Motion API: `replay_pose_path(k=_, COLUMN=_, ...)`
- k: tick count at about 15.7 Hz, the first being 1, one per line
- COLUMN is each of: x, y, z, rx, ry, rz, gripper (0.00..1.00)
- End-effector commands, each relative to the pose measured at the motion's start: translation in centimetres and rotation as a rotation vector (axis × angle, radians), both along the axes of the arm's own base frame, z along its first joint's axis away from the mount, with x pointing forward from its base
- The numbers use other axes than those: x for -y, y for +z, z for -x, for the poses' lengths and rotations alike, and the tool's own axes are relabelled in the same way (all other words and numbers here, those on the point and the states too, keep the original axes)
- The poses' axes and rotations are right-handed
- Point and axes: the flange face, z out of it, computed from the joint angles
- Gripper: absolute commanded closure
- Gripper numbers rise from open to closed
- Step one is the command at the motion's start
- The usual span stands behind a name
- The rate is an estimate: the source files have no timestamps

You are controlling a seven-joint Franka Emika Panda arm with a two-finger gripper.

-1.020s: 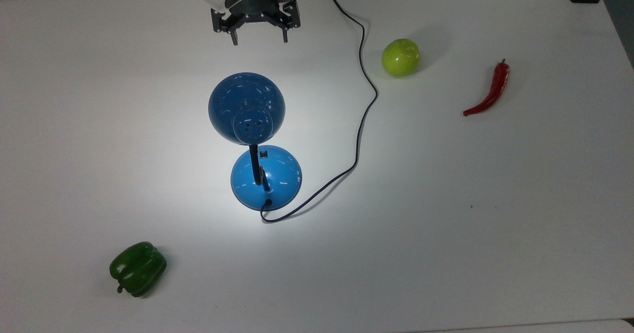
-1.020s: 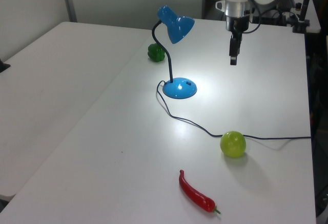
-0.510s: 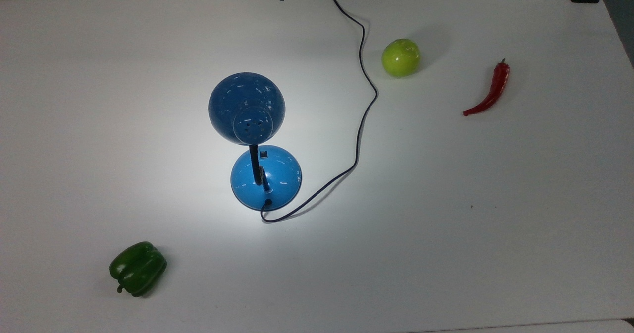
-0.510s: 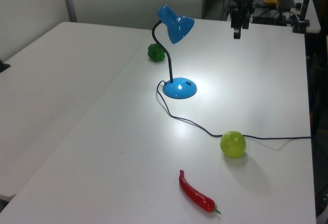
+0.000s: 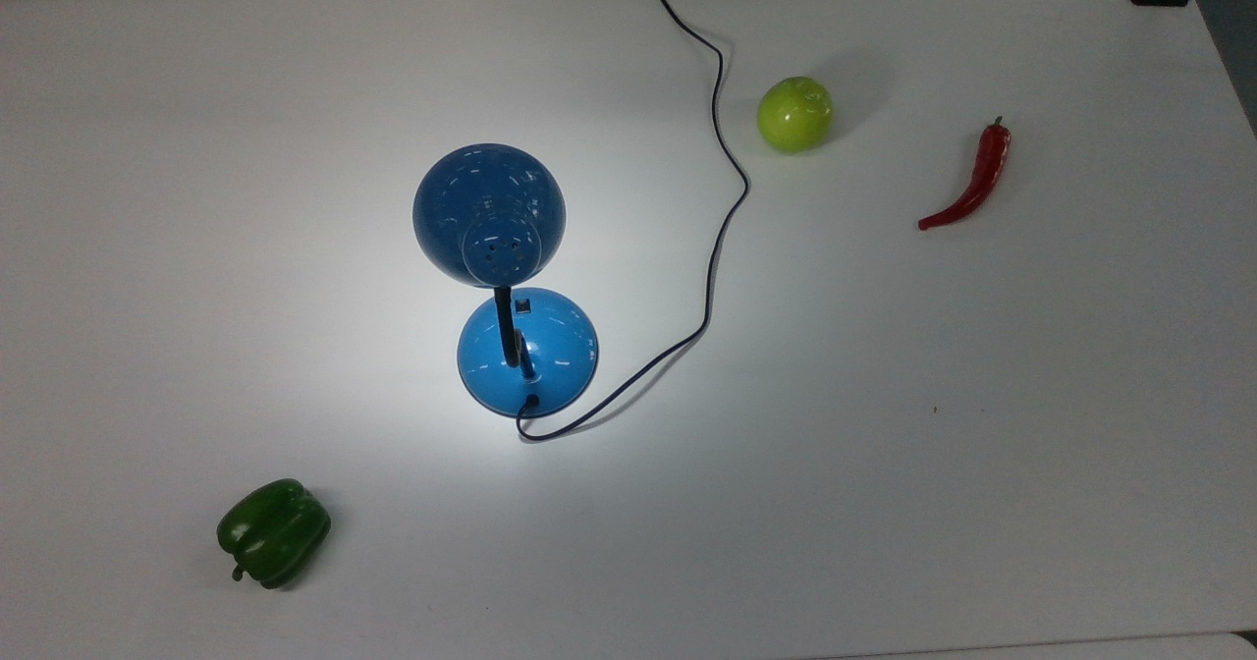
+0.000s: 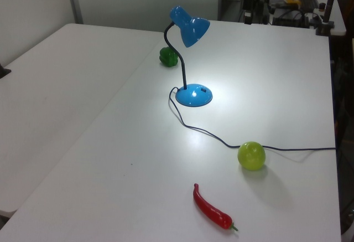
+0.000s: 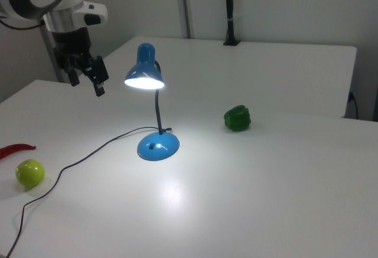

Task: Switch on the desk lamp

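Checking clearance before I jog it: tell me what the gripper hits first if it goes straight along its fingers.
The gripper points down, so probably bare table, on the right view's left of the lit lamp. The cord seems nearer the camera, though depth is unclear.

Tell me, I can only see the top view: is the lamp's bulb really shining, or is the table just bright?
Observer: It really is shining. In the right view, the open underside of the desk lamp shade glows bright white, and there is a pool of light on the table beneath it.
Operator: Where is the pincer? Is it touching the lamp?
Observer: No. In the right view the pincer hangs in the air on the right view's left of the shade, at about the shade's height. It is apart from the shade, with its fingers spread and nothing between them.
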Motion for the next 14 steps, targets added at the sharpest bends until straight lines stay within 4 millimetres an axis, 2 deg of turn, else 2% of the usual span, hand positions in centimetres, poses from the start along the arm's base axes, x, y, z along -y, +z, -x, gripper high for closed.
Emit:
replay_pose_path(k=1, x=-0.4, y=0.1, z=-1.3, rx=0.061, ry=0.134, rz=0.035, gripper=0.0)
replay_pose_path(k=7, x=-0.1, y=-0.2, z=-2.3, rx=0.108, ry=0.194, rz=0.035, gripper=0.0)
replay_pose_path(k=14, x=-0.6, y=-0.5, z=-2.3, rx=0.101, ry=0.202, rz=0.036, gripper=0.0)
